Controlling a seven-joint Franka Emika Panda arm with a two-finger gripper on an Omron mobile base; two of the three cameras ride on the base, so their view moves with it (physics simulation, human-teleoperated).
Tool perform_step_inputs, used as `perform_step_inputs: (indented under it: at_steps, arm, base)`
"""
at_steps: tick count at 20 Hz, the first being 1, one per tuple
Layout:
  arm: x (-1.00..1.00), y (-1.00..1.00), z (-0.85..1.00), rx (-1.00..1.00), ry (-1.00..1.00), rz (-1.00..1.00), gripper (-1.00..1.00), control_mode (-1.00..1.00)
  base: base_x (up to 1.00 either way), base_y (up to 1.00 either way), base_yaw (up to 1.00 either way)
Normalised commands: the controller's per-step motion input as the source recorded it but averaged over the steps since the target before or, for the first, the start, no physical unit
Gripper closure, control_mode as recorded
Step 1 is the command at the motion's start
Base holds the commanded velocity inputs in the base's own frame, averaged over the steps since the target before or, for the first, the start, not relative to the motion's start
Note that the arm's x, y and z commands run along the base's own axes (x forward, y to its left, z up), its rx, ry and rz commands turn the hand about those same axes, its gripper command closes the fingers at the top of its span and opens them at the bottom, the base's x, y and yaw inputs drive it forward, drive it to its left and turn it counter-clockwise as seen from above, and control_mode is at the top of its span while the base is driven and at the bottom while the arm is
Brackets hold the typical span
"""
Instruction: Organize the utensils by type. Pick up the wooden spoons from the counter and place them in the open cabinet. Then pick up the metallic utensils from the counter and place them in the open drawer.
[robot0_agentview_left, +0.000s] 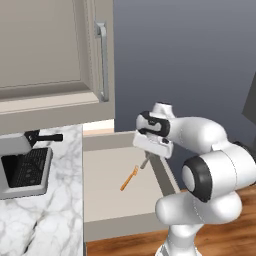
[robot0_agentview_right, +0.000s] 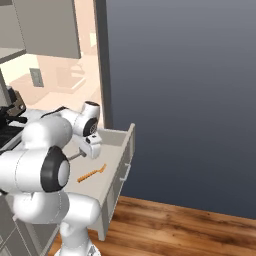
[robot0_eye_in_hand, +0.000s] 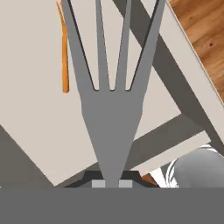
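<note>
One pincer is closed on one grey steel fork, gripping the handle so the four prongs point away from the hand, over the open drawer. In the left base view the pincer hangs above the drawer's right half, near its right wall, with the fork slanting down from it. One orange fork lies flat on the drawer floor just left of the grey one, apart from it, with bare floor on all sides and the widest free stretch toward the left wall. Left of the drawer runs the marble tabletop, carrying one coffee machine. Above it hangs one cabinet with one bar handle.
</note>
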Motion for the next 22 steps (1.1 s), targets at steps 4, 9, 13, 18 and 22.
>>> perform_step_inputs:
  at_steps: [4, 9, 13, 18, 22]
  arm:
    - [0.00, 0.03, -0.49, 0.00, 0.20, -0.51, 1.00, -1.00]
    - [0.00, 0.02, -0.44, 0.00, 0.17, -0.23, 1.00, -1.00]
    - [0.00, 0.17, -0.40, -0.16, 0.02, -0.18, 1.00, -1.00]
    - [-0.02, 0.13, -0.35, -0.21, 0.00, -0.16, 1.00, -1.00]
    - [-0.02, 0.06, -0.28, -0.10, 0.00, -0.18, 1.00, -1.00]
  base:
    - [0.00, 0.00, 0.00]
    - [0.00, 0.00, 0.00]
    - [0.00, 0.00, 0.00]
    - [0.00, 0.00, 0.00]
    - [0.00, 0.00, 0.00]
